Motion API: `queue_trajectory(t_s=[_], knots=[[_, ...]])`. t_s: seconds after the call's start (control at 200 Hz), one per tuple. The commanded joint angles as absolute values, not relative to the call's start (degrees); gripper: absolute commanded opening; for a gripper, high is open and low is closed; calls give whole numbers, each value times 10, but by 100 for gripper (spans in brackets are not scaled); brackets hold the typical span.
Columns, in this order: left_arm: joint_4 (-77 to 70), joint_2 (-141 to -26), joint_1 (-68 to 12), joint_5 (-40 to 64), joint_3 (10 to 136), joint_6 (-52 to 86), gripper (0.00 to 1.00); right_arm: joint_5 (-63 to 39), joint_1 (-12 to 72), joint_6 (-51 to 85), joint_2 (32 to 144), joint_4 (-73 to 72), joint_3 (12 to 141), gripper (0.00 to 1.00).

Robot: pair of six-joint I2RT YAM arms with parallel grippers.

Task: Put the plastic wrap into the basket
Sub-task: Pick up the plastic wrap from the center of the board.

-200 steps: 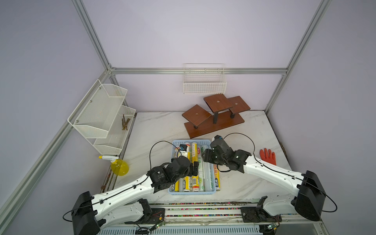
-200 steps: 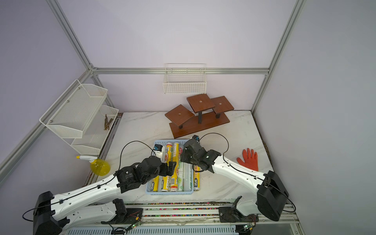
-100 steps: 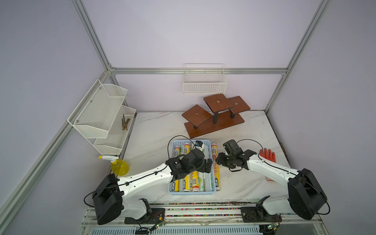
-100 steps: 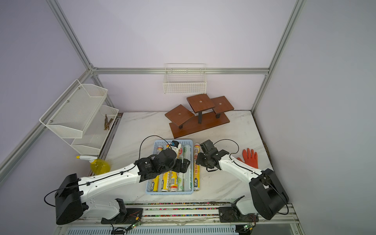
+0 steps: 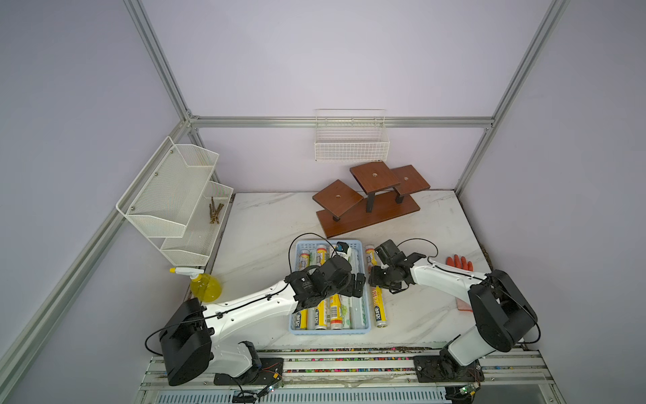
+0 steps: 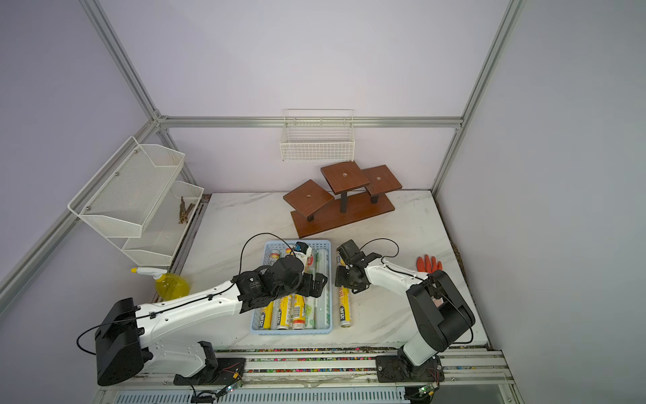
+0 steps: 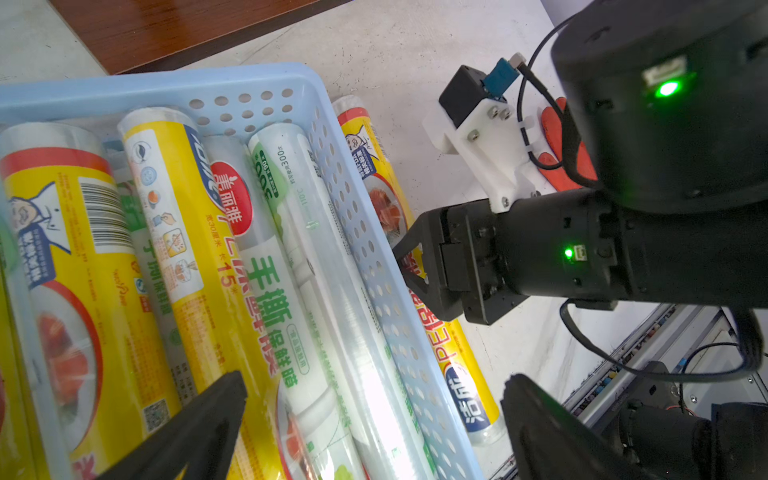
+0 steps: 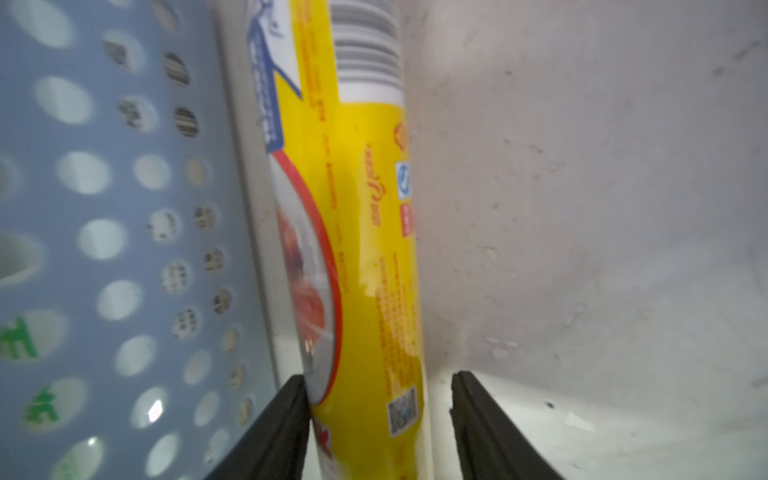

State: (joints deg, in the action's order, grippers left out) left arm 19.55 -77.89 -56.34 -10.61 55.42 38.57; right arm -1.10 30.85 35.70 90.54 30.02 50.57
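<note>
The light blue basket [image 5: 328, 330] [image 6: 291, 330] holds several rolls of plastic wrap [image 7: 199, 266], yellow and whitish-green. One more yellow roll [image 5: 379, 311] [image 6: 344, 311] lies on the table along the basket's right wall [image 8: 104, 187]. My right gripper [image 5: 374, 280] [image 8: 378, 378] is low over that roll [image 8: 365, 208] and straddles its middle. One finger touches it and the other stands a little off, so the jaws are open. My left gripper [image 5: 358, 283] [image 7: 376, 380] hangs wide open and empty over the basket's right side.
A brown wooden stepped stand [image 5: 370, 203] sits behind the basket. A red glove [image 5: 459, 262] lies at the right, behind my right arm. A yellow spray bottle [image 5: 205, 286] stands at the left table edge below a white mesh shelf [image 5: 174, 199]. A wire basket [image 5: 351, 140] hangs on the back wall.
My left arm shifted a little to the right over the basket. My right gripper drew back off the basket's edge and came down around the roll on the table.
</note>
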Motion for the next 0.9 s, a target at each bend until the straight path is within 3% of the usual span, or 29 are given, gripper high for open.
queue_trajectory(t_s=[0.0,0.345,0.675,0.895], knots=[[167,-777,-565,-97,555,393,100,65,307,336,901,361,513,57],[151,-781,-566,-82,553,403,100,45,310,259,912,425,532,60],[134,-771,-573,-77,534,417,100,74,308,215,1011,483,607,55],[132,-742,-573,-90,508,418,100,56,307,205,1012,479,599,53]])
